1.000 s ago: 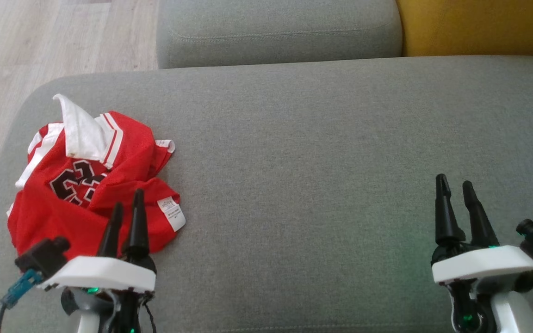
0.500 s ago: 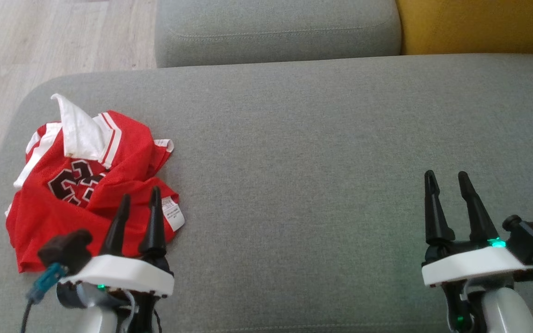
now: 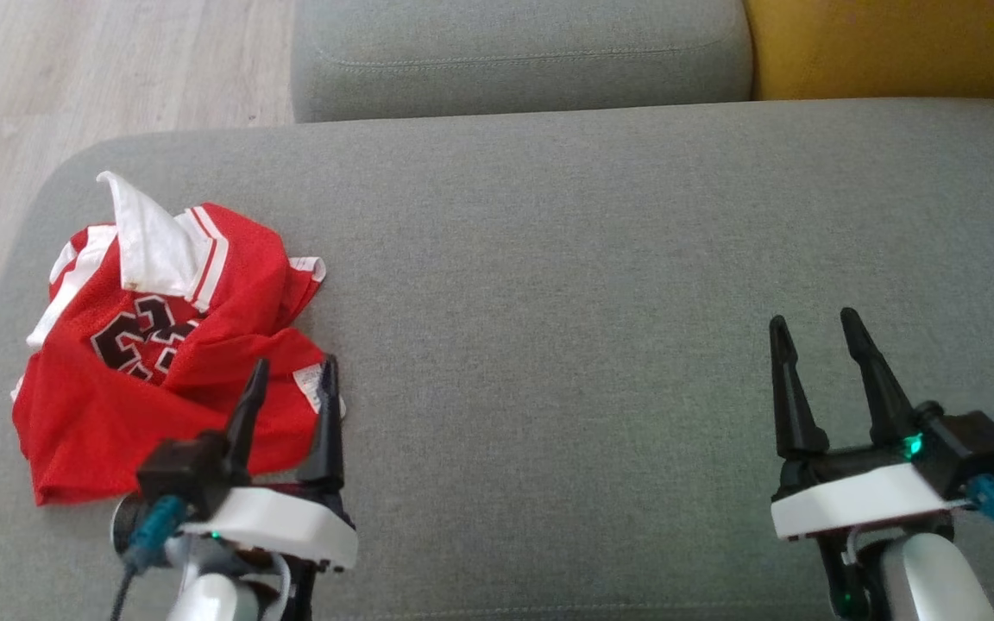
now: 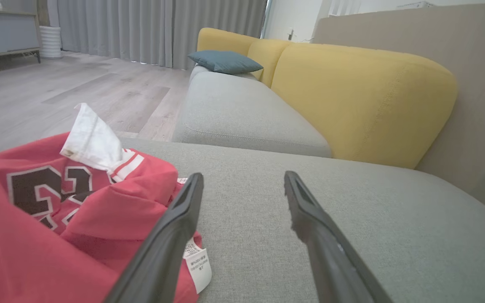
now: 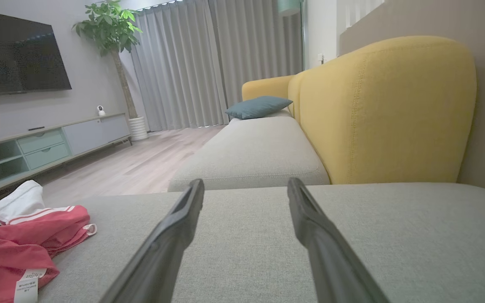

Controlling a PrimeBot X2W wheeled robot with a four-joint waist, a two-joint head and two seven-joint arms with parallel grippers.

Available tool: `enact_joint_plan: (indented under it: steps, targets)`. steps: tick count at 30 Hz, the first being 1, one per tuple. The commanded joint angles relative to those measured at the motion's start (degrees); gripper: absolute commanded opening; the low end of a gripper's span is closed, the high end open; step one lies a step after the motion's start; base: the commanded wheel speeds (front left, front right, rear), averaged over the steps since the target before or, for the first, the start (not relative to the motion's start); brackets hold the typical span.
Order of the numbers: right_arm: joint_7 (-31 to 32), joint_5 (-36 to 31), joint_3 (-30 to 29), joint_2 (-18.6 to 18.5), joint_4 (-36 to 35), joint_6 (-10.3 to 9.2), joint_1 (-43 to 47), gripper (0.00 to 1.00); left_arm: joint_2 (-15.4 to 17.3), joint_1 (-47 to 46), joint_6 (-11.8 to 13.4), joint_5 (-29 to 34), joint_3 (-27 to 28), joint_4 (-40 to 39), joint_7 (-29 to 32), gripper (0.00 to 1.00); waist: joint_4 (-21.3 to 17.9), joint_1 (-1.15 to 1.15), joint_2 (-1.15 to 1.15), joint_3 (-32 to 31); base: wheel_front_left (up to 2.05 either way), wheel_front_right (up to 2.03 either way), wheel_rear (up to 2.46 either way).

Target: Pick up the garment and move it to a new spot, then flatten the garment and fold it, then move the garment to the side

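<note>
A crumpled red jersey (image 3: pixel 152 345) lies at the left end of the grey sofa seat (image 3: pixel 549 259). The left gripper (image 3: pixel 294 362) has shifted right to the jersey's near corner, its fingers (image 3: pixel 324 423) spread wide and empty. The right gripper (image 3: pixel 813 317) is likewise wide and empty, well apart, so pickup is probably next.

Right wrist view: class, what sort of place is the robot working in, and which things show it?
Most likely a home living room: a wall-mounted television above a low cabinet, a yellow-backed sofa, and a potted plant by the curtains.
</note>
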Motion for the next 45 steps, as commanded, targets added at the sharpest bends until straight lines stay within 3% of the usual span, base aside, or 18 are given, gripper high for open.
enact_joint_plan:
  steps: [1,9,20,32,45]
  targets:
    - [-1.1,-1.9,1.6,-0.4,-2.6,0.35,-1.4,1.0,1.0,-2.9,0.7,1.9,0.7,-2.7,-0.7,1.0,0.0,0.0,0.0,0.0,0.0,0.0,0.0]
    - [-2.5,-4.2,2.6,-0.5,-3.6,0.38,-1.1,1.0,1.1,-2.9,2.8,5.2,-1.0,-3.8,-2.1,1.0,0.3,0.0,0.0,0.1,0.0,0.0,0.0]
    - [-4.5,5.6,1.9,-0.5,2.8,0.43,-0.1,1.0,-2.0,-0.1,1.2,6.3,4.2,-4.7,-4.1,1.0,0.9,0.0,0.0,-0.3,0.0,0.0,0.0]
    - [-5.2,2.4,0.1,-0.5,6.4,0.44,-1.2,1.0,-2.6,0.3,-0.7,9.1,5.0,0.7,-4.8,1.0,-0.2,0.0,0.0,-0.2,0.0,0.0,0.0]
    - [-5.2,2.1,-0.4,-0.5,6.9,0.44,-1.5,1.0,-2.7,-0.5,-0.1,8.2,4.4,0.7,-4.8,1.0,0.2,0.0,0.0,0.0,0.0,0.0,0.0]
